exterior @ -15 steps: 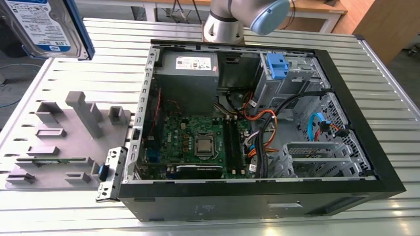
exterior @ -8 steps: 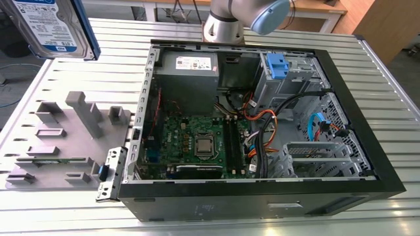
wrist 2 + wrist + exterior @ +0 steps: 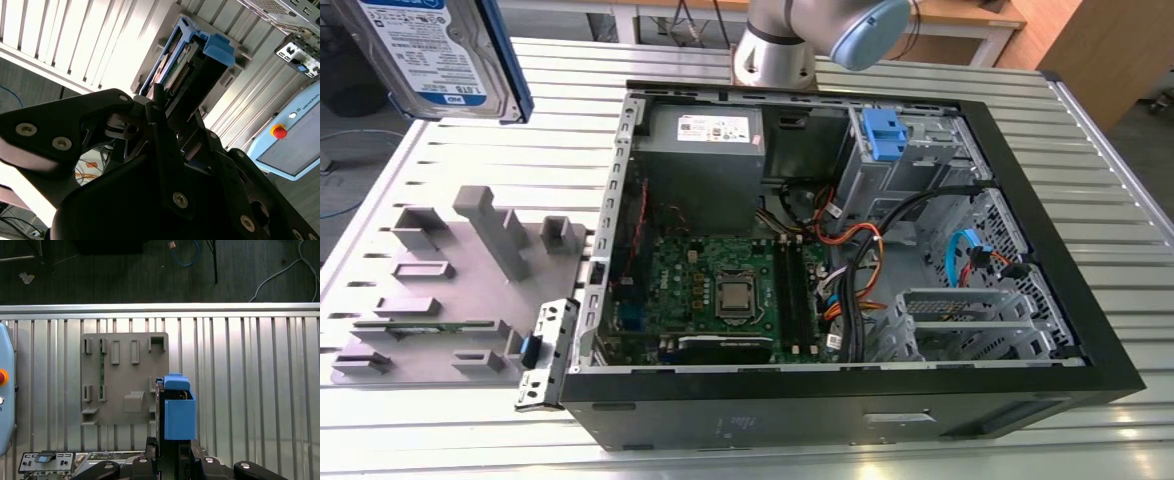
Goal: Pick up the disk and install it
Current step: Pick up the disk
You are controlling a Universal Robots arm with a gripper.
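The disk (image 3: 438, 55), a silver drive with a white-and-blue label in a blue carrier frame, hangs high above the table at the exterior view's upper left. In both wrist views my gripper (image 3: 170, 117) (image 3: 172, 447) is shut on it. Its dark fingers (image 3: 160, 125) clamp the flat sides of the disk (image 3: 182, 70). The blue carrier end of the disk (image 3: 178, 412) points away from the wrist, over the edge of the grey fixture plate (image 3: 125, 377).
An open computer case (image 3: 1067, 300) lies on the slatted metal table (image 3: 1121, 180), with a motherboard, cables, a grey power supply (image 3: 707, 130) and a blue latch (image 3: 881, 135) by the drive bay. The fixture plate (image 3: 440, 290) lies beside the case. The arm's base (image 3: 781, 50) stands behind.
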